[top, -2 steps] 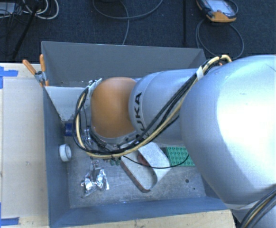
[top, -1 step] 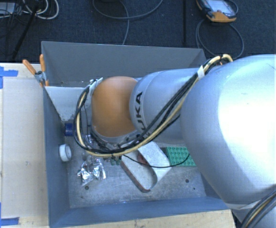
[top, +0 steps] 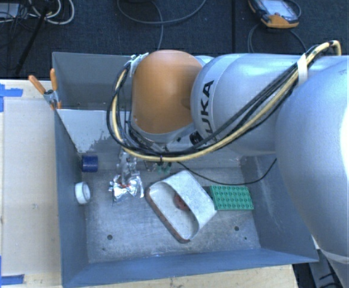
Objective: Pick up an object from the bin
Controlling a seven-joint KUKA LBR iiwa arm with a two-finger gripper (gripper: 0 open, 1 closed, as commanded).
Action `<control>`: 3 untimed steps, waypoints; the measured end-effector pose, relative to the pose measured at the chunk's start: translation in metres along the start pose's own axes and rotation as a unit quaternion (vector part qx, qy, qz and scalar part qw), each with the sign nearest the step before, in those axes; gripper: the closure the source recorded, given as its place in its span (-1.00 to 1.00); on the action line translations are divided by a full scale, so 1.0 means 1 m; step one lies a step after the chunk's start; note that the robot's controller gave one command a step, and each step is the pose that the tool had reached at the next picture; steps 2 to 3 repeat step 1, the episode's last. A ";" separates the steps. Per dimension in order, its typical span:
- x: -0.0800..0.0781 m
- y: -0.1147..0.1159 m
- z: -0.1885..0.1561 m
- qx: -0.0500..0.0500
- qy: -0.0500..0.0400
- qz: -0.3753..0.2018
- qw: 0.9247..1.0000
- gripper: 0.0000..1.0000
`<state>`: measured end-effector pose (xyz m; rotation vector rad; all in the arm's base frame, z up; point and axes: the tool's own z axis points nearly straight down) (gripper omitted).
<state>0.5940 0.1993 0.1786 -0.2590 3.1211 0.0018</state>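
Note:
My gripper (top: 126, 168) hangs below the orange wrist cover in the left middle of the bin. Its lower end is right above a crumpled piece of silver foil (top: 125, 190) on the bin floor and seems to touch the top of it. A small blue cylinder (top: 90, 163) lies to the left of the gripper. Further down on the left rests a small white ring-shaped roll (top: 82, 192). Just right of the foil lies a white oblong dish-like thing (top: 181, 206), tilted, with a reddish inside.
A green studded plate (top: 232, 197) lies flat on the floor right of the white dish. The arm and its cables cover the back and right of the bin. Bare floor shows along the front wall.

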 end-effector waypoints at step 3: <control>0.007 0.003 -0.052 -0.001 0.002 0.011 1.000 1.00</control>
